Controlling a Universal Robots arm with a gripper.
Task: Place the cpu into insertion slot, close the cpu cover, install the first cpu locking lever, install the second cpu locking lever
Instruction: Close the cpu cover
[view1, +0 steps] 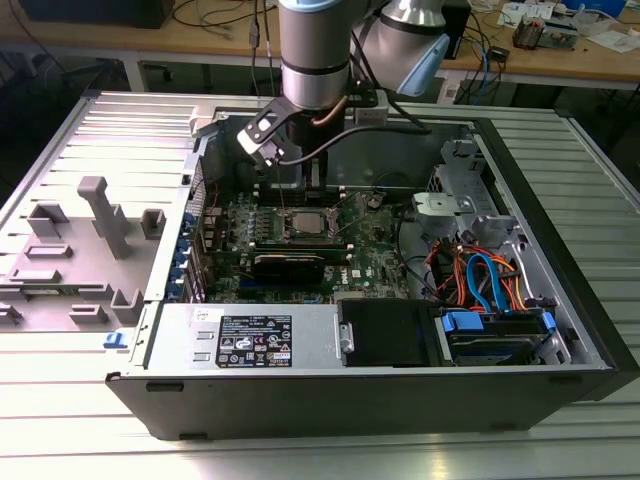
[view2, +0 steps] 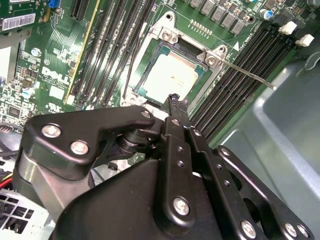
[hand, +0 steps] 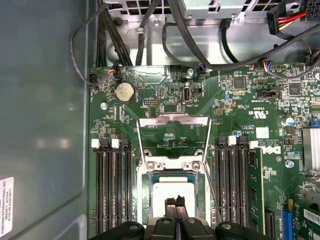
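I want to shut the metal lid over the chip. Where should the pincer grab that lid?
Probably the thin bar at the free edge of the cpu cover, farthest from its hinge by the cpu. The cover stands open, tilted back, so that bar is raised: come from above. Its big window leaves only narrow strips to pinch.

In the exterior view the computer case (view1: 400, 395) lies open on a table (view1: 300, 455), with the power supply (view1: 250, 340) along its near side and cables (view1: 480, 280) toward the exterior view's right. In the first wrist view the cpu (hand: 165, 190) sits in the insertion slot (hand: 146, 205) between memory slots (hand: 112, 190), the cpu cover (hand: 173, 120) swung open off it and the gripper (hand: 175, 201) above the cpu
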